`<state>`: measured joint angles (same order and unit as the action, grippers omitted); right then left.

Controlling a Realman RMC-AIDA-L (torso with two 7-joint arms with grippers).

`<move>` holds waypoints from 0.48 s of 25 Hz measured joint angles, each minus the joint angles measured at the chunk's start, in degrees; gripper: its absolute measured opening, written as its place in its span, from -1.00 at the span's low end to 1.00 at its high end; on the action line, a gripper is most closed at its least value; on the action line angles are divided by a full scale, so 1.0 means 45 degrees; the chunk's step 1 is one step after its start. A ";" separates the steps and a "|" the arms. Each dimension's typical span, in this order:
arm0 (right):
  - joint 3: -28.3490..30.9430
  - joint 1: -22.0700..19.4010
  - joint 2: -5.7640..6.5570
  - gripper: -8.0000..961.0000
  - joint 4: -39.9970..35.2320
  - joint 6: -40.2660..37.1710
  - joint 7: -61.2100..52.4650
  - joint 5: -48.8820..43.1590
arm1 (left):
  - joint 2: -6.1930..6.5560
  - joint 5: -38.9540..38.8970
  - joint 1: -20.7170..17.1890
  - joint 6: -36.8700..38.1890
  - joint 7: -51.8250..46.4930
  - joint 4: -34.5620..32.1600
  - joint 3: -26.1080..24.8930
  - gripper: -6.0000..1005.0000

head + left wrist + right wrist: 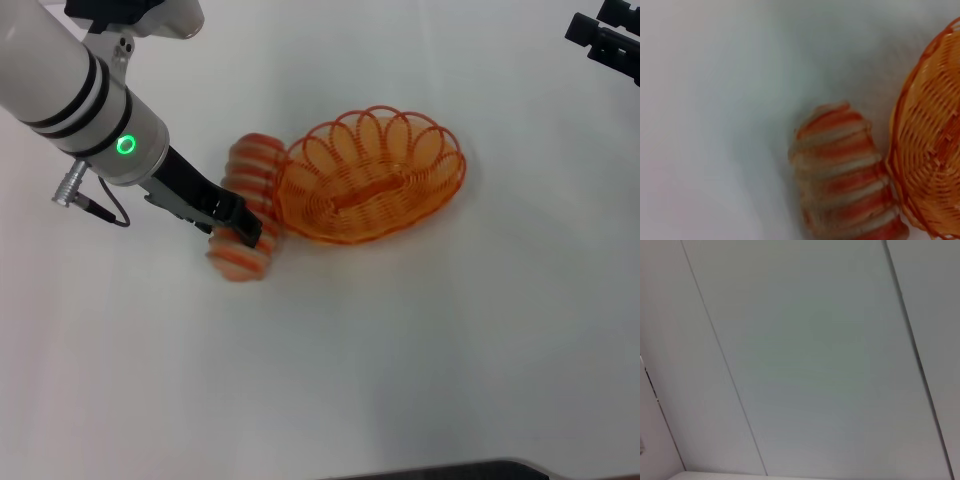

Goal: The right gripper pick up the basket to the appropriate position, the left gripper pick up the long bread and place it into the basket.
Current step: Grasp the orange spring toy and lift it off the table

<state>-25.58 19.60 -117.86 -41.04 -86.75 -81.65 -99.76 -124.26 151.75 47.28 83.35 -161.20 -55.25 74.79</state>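
At the table's centre, the black two-fingered left gripper (243, 228) straddles the striped cream long bread (250, 208), jaws still fairly wide open; the oval orange wire basket (370, 178) touches at three o'clock. Squeeze mid-loaf, lift straight up.

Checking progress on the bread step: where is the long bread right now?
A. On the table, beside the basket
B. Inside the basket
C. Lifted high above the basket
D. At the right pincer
A: the long bread lies on the table against the basket rim, with the left pincer at it.
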 joint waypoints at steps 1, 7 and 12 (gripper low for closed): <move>0.0000 0.0000 -0.0001 0.53 0.0000 0.0000 0.0000 0.0000 | 0.0027 -0.0111 0.0000 0.0016 0.0028 0.0031 0.0000 0.26; -0.0012 0.0000 0.0000 0.53 -0.0001 -0.0015 0.0000 -0.0001 | 0.0037 -0.0159 0.0001 0.0024 0.0078 0.0100 0.0000 0.20; 0.0000 0.0004 -0.0001 0.53 0.0000 -0.0048 0.0000 0.0000 | 0.0037 -0.0085 0.0001 0.0018 0.0014 0.0100 -0.0052 0.16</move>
<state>-25.58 19.62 -117.86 -41.04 -86.97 -81.65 -99.76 -124.10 151.37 47.29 83.43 -161.13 -54.80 74.56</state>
